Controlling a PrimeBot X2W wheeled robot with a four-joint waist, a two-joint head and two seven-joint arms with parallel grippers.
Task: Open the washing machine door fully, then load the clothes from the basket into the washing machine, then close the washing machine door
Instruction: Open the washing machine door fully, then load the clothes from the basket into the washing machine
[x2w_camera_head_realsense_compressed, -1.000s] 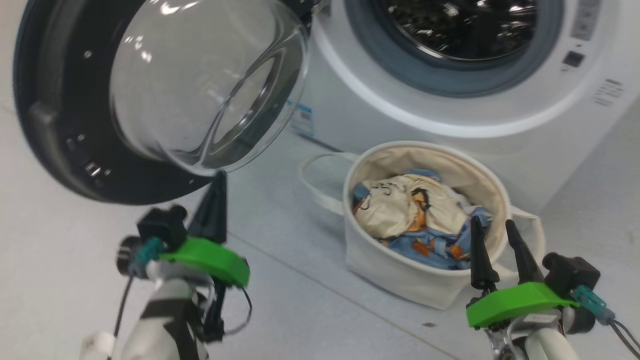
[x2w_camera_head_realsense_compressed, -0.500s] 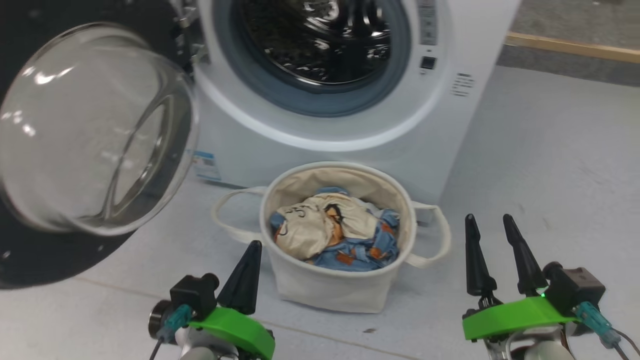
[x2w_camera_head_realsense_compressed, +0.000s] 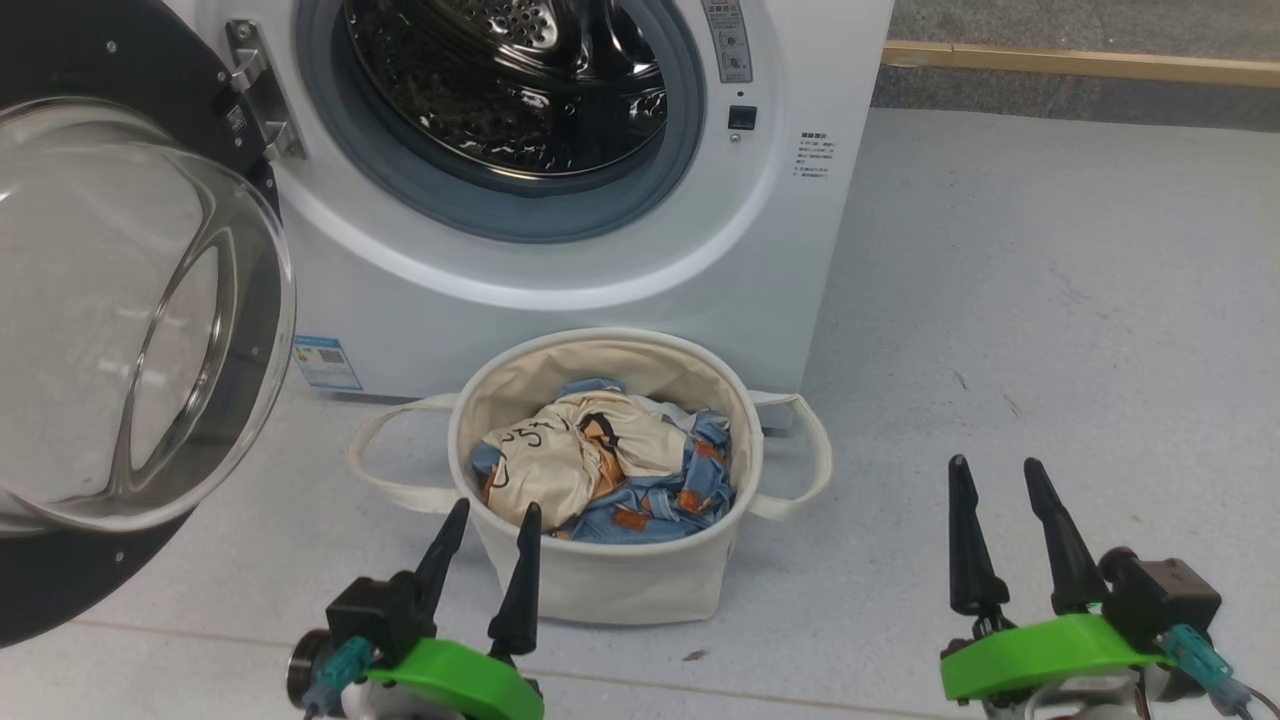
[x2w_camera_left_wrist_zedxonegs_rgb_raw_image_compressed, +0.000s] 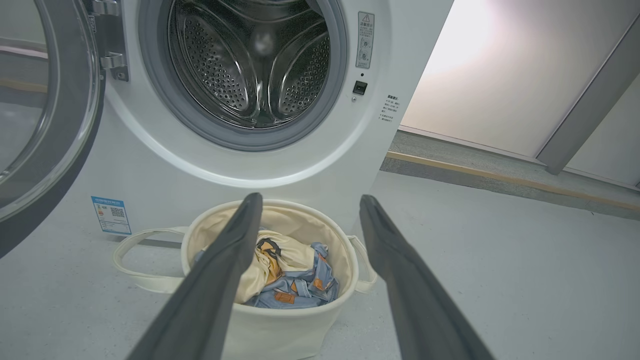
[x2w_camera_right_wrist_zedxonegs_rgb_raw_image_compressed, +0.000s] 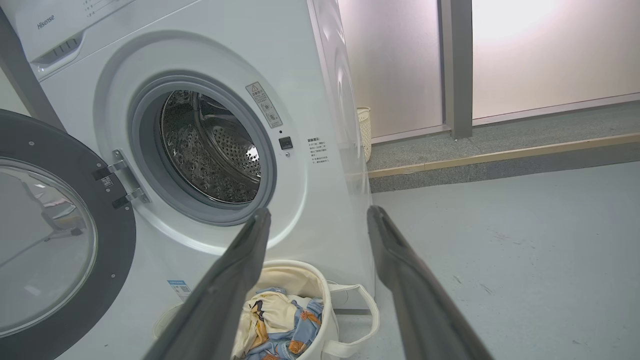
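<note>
The washing machine door (x2w_camera_head_realsense_compressed: 120, 320) runs off the head view's left edge, the washing machine (x2w_camera_head_realsense_compressed: 700, 300) off its top, the basket (x2w_camera_head_realsense_compressed: 620, 585) hides the lower clothes (x2w_camera_head_realsense_compressed: 600, 465), and the print on the blue label (x2w_camera_head_realsense_compressed: 325, 362) is unreadable.

A pale grey floor (x2w_camera_head_realsense_compressed: 1050, 300) meets a tan strip (x2w_camera_head_realsense_compressed: 1080, 62) edging a darker ledge (x2w_camera_right_wrist_zedxonegs_rgb_raw_image_compressed: 500, 145). 1 grey post (x2w_camera_right_wrist_zedxonegs_rgb_raw_image_compressed: 456, 65) divides frosted panels (x2w_camera_right_wrist_zedxonegs_rgb_raw_image_compressed: 550, 45). A small woven bin (x2w_camera_right_wrist_zedxonegs_rgb_raw_image_compressed: 364, 131) stands on the ledge.
</note>
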